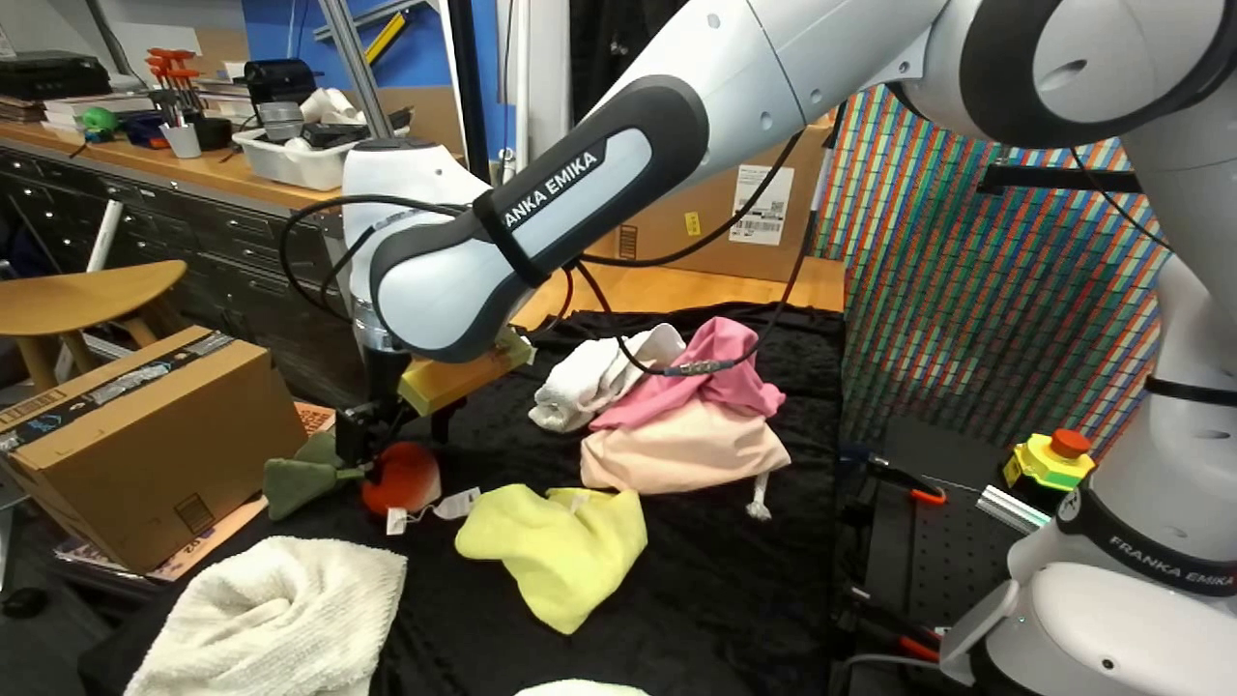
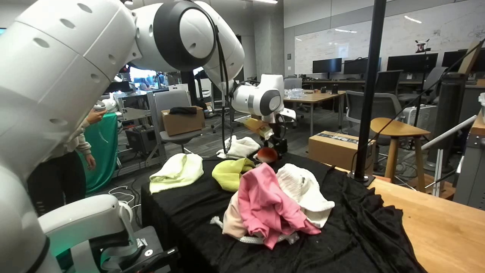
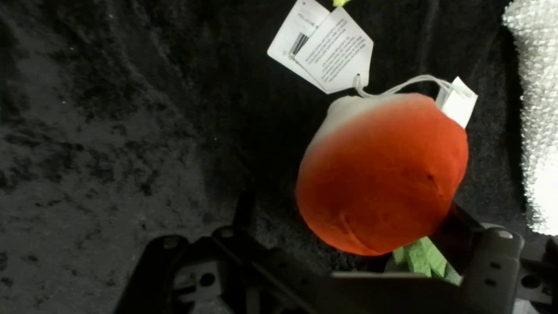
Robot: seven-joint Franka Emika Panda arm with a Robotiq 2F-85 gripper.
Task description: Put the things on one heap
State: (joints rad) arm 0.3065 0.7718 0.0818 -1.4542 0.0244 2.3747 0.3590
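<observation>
Black two-finger gripper (image 3: 352,208) spread wide, low at the round red-and-white plush radish with green leaves (image 3: 383,174); in the wrist view the radish shows between the fingers (image 3: 457,237), gap on one side, can't tell contact on the other; radish lies on the black velvety tablecloth (image 1: 734,590), apart from the heap (image 1: 676,416), white paper tags (image 3: 335,52) strung to it; crumpled yellow cloth (image 1: 570,556) near it; heap = pink cloth (image 2: 265,201) over part of a peach drawstring pouch (image 1: 681,454), white knitted cloth (image 2: 305,193) against the pink; white terry towel (image 1: 280,609) and pale yellow-green folded cloth (image 2: 178,170) lie apart from the heap; brown cardboard box (image 1: 155,454) just past the tablecloth's edge.
</observation>
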